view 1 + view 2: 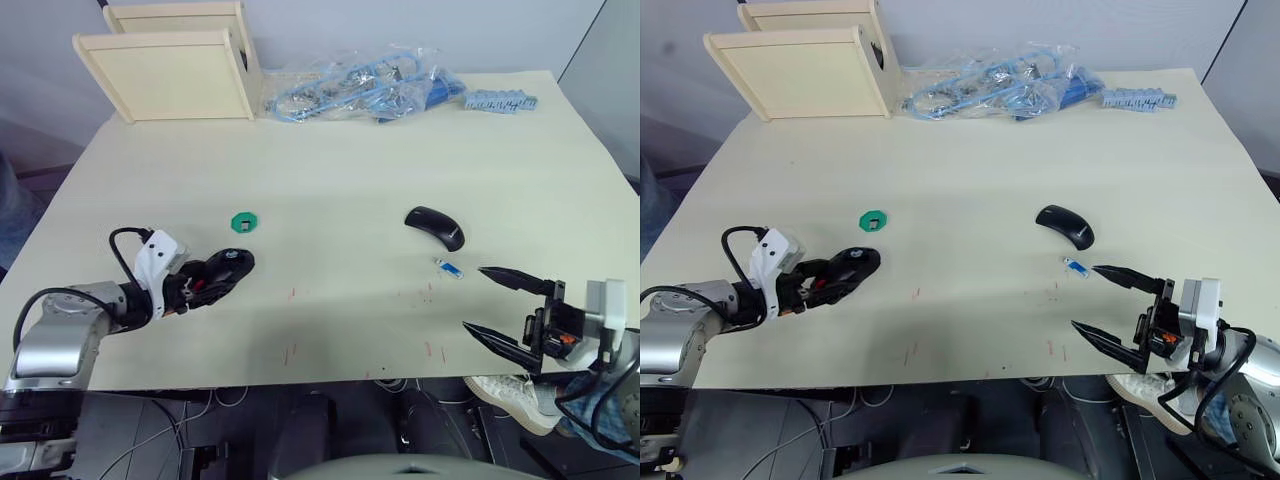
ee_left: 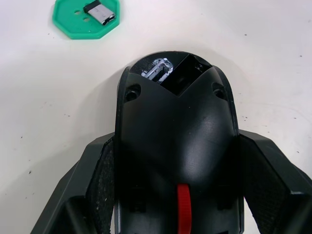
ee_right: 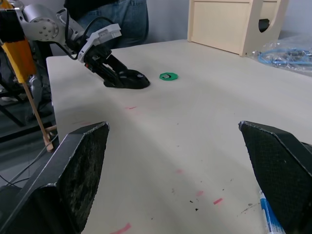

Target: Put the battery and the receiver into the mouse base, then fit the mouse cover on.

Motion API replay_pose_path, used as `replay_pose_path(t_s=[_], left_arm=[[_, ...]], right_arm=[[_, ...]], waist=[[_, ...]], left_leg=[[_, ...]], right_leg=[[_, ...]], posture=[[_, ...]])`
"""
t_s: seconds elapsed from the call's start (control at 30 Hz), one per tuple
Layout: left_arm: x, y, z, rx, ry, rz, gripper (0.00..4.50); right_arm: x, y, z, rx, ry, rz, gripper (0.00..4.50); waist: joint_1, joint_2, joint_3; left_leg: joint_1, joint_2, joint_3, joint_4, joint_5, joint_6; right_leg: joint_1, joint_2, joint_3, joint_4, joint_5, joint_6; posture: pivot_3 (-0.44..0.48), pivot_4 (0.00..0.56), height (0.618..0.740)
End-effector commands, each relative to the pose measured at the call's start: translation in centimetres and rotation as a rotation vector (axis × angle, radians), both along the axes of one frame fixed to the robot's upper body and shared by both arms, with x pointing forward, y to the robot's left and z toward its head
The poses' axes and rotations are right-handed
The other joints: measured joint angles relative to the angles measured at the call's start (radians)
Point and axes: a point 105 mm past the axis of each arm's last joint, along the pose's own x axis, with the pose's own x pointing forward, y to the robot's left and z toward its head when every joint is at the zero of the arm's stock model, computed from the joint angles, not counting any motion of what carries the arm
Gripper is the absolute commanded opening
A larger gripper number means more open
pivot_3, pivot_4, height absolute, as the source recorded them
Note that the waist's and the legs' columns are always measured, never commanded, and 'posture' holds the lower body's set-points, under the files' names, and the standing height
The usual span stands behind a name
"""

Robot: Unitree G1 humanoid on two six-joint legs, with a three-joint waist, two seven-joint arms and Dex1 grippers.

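Mouse base clamped between the two black fingers of the left tool, resting on the pale surface at its near left part — red patch toward the tool, recessed compartment open at the far end with a bit of metal visible inside. Receiver seated on the green octagonal disc, just beyond the mouse base and apart from it. Mouse cover lying well to the right, glossy and curved, alone on the surface. Battery just near of the mouse cover, a small blue-and-white cylinder lying flat, apart from the cover and close to the upper fingertip of the right tool. Right tool held at the near right edge of the surface, fingers spread wide and holding nothing, tips pointing left. Seen along the right tool's fingers — the left tool tilted down onto the mouse base, green disc beside it. At the far edge: light wooden box on the left, heap of clear bags with blue parts in the middle, row of small blue pieces to its right.
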Motion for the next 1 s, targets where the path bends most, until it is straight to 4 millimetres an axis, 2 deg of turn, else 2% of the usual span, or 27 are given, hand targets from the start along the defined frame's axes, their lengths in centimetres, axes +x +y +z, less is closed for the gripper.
replay_pose_path(t_s=[0.03,0.2,0.27,0.37,0.4,0.5,0.77,1.0], left_arm=[[-0.2,-1.3,2.7,-0.043,-0.067,-0.128,2.92],[-0.9,-3.9,3.7,0.000,-0.065,-0.319,2.92],[-1.4,-6.0,4.1,0.013,-0.059,-0.428,2.92],[-1.6,-7.7,4.4,0.041,-0.075,-0.513,2.92],[-1.3,-8.9,4.6,0.086,-0.122,-0.554,2.92],[-1.3,-12.1,4.6,0.135,-0.125,-0.674,2.92],[0.4,-17.0,3.6,0.196,-0.067,-0.730,2.92],[1.0,-19.6,2.5,0.234,-0.069,-0.744,2.92]], right_arm=[[-0.2,-0.1,0.5,-0.001,-0.034,-0.008,4.50],[-0.2,-0.4,0.3,-0.005,-0.031,-0.017,4.50],[-0.3,-0.6,0.3,-0.008,-0.031,-0.024,4.50],[-0.4,-0.7,0.4,-0.012,-0.030,-0.028,4.50],[-0.5,-0.9,0.3,-0.020,-0.027,-0.032,4.50],[-0.9,-1.2,0.4,-0.038,-0.022,-0.043,4.50],[-1.7,-1.9,0.9,-0.059,-0.013,-0.068,4.50],[-2.5,-2.5,1.2,-0.079,0.004,-0.085,4.50]], waist=[[0.000,0.000,0.000],[0.001,0.000,0.000],[0.001,0.000,0.000],[0.001,0.000,0.000],[0.001,0.000,0.000],[0.007,0.000,0.000],[-0.003,0.000,0.000],[0.002,0.000,0.001]], left_leg=[[0.000,0.000,0.001,0.000,0.000,0.000],[-0.001,0.000,0.002,0.000,0.000,0.000],[0.000,0.000,0.002,0.000,0.000,0.000],[-0.001,0.000,0.003,0.000,0.000,0.000],[-0.001,0.000,0.003,0.000,0.000,0.000],[-0.001,-0.003,0.003,0.001,0.000,0.000],[-0.001,-0.003,0.003,0.001,0.000,0.000],[-0.001,-0.003,0.003,0.002,0.000,0.000]], right_leg=[[0.000,0.000,0.000,0.000,0.000,0.000],[0.000,0.000,-0.001,0.000,0.000,0.000],[0.000,0.000,0.000,0.000,0.000,0.000],[0.000,0.000,0.000,0.000,0.000,0.000],[0.000,0.000,0.000,0.000,0.000,0.000],[0.000,0.000,-0.001,0.000,0.000,0.000],[0.000,0.002,0.001,0.001,0.000,0.000],[0.000,0.002,0.000,0.001,0.000,0.000]], posture=[[0.000,0.150,0.740],[0.000,0.150,0.740],[0.000,0.150,0.740],[0.000,0.150,0.740],[0.000,0.150,0.740],[0.000,0.150,0.740],[0.000,0.150,0.740],[0.000,0.150,0.740]])
